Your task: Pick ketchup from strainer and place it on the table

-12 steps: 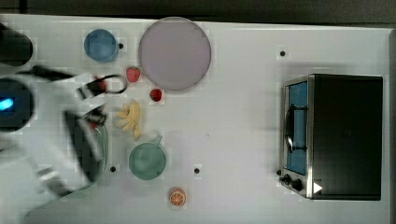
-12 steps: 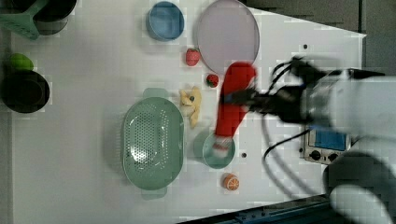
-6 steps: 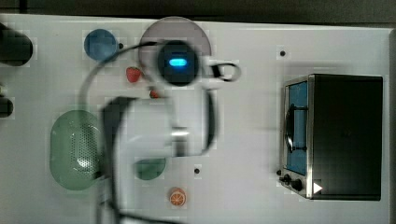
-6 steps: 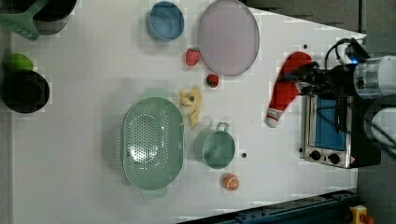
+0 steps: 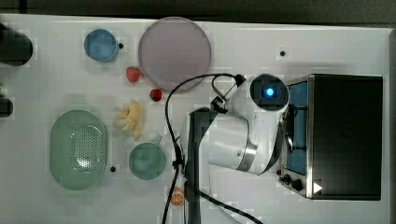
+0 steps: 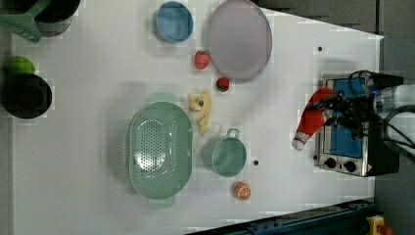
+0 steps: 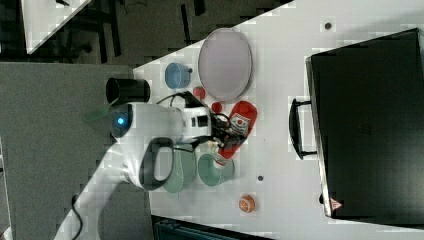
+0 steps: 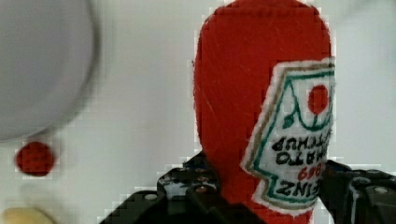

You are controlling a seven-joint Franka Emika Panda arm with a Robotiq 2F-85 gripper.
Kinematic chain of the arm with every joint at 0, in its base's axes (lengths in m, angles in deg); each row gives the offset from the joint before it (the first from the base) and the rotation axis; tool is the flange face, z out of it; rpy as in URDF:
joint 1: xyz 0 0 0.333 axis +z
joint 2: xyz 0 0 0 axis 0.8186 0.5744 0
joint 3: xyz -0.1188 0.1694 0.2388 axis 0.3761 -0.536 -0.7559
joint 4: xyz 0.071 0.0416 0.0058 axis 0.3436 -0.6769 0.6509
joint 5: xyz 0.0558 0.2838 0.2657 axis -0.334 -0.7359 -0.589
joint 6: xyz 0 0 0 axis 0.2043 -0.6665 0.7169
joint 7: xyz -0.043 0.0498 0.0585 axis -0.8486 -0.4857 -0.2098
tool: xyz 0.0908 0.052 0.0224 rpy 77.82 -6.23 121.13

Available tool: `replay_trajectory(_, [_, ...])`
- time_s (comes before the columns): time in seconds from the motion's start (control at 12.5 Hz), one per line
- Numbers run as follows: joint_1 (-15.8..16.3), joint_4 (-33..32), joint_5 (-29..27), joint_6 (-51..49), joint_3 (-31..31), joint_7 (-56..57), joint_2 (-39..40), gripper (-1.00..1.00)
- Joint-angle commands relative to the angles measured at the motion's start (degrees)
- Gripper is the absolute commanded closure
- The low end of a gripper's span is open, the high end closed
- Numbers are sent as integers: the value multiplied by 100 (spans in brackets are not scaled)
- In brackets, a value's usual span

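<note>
Table (image 5: 233, 46): white top with a few black dots, spanning almost the whole top view; dark floor beyond its edges in the right view.
Oven (image 5: 343, 135): black toaster oven with a blue door, right side of the top view; its knobs sit toward the lower edge of the frame.
Arm (image 5: 238, 140): white Panda, centre-right of the top view, blue light lit on one joint, black cables trailing to the lower edge.
Plate (image 5: 175, 52): round, lilac-grey, upper centre of the top view.
Strainer (image 5: 78, 149): pale green oval, perforated bottom, lower left of the top view; nothing inside it.
Mug (image 5: 147, 160): round green, with handle, just right of the strainer in the top view.
Bowl (image 5: 100, 45): blue, upper left of the top view.
Ketchup (image 6: 311, 120): red bottle, held off the table and tilted, white cap pointing toward lower left in the left view; right of frame centre, just beside the oven door.
Gripper (image 8: 261, 196): fingers closed on the lower body of the ketchup, one each side, label facing the wrist camera.
Bananas (image 5: 129, 119): small yellow bunch between strainer and plate, top view.
Strawberries (image 5: 133, 74): two, red, near the plate's lower-left rim in the top view.
Orange half (image 5: 177, 197): lower centre of the top view, beside the cables.
</note>
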Motion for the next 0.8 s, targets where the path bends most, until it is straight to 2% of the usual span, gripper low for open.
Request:
replay_trajectory(0.08, [373, -513, 18, 795, -230, 376, -20, -17])
replay_trajectory(0.32, [377, -788, 203, 1575, -224, 376, 395, -23])
replay_trajectory(0.64, [377, -776, 332, 2218, -222, 376, 1002, -100])
replay_trajectory(0.8, [378, -688, 326, 2224, -251, 368, 820, -100])
